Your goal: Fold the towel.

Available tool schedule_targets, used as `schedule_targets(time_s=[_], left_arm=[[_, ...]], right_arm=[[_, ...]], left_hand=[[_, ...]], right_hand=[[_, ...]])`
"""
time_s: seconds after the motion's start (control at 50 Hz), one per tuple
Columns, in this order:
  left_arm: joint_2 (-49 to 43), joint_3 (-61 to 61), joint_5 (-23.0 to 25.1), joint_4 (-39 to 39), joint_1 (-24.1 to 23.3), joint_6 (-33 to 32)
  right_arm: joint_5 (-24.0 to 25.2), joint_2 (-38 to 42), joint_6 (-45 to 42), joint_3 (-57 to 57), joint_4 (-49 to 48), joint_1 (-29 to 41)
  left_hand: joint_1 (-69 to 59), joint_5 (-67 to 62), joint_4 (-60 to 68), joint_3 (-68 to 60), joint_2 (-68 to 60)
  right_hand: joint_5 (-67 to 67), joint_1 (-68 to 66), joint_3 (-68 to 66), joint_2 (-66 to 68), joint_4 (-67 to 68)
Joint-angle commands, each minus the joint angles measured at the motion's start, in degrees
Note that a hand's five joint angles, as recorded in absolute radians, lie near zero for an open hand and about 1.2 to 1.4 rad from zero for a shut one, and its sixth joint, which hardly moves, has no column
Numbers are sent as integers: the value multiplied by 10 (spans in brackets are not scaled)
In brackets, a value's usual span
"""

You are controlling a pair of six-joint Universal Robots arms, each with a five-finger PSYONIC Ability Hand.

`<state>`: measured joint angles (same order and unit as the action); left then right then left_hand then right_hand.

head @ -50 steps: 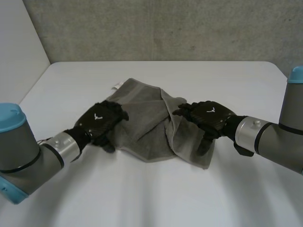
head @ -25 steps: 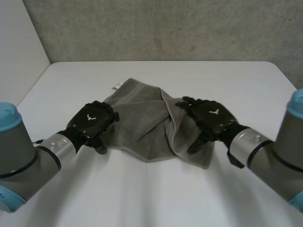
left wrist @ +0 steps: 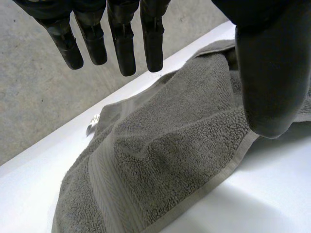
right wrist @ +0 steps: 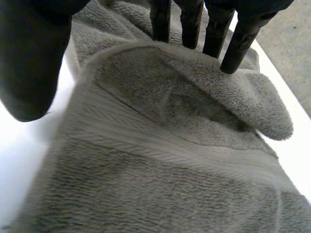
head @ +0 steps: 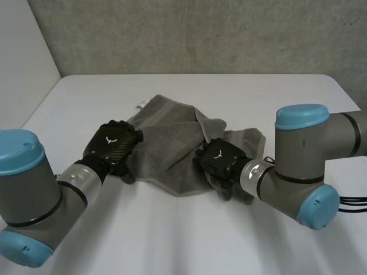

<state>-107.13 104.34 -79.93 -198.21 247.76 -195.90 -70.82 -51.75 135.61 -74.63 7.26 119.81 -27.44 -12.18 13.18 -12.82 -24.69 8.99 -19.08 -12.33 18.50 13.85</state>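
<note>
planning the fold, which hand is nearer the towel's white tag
Left. The left hand is at the towel's edge with the white tag beyond its fingertips; the right hand is on the towel's far side from it.

A grey terry towel (head: 172, 146) is spread rumpled mid-tabletop (head: 172, 240), one side folded over in a ridge.

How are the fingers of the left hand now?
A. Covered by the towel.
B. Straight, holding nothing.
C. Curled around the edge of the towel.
B: on the left hand the fingers reach straight out above the towel and grip nothing.
</note>
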Motion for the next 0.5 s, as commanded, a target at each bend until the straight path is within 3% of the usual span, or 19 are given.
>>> schedule_targets(time_s=[0.02,0.04,0.08,0.16,0.26,0.5], left_arm=[[-6,4,0,-10,1,8],[-6,4,0,-10,1,8],[-7,4,1,-10,2,8],[-7,4,1,-11,4,8],[-7,4,1,-12,7,8],[-13,8,1,-16,11,8]], right_arm=[[-5,15,-43,2,-51,11],[-5,15,-43,2,-52,11],[-6,13,-51,2,-70,16],[-5,10,-54,3,-81,17],[3,13,-54,14,-112,16],[56,34,-91,125,-152,-20]], left_hand=[[49,-3,-32,28,22],[49,-3,-32,28,22],[51,-1,-32,28,24],[51,-1,-32,28,24],[51,-1,-32,28,24],[51,-1,-32,28,24]], right_hand=[[235,-234,23,239,-38],[236,-235,23,240,-38],[383,-382,23,388,-38],[439,-438,23,444,-38],[610,-609,23,615,-38],[610,-609,23,615,-38]])
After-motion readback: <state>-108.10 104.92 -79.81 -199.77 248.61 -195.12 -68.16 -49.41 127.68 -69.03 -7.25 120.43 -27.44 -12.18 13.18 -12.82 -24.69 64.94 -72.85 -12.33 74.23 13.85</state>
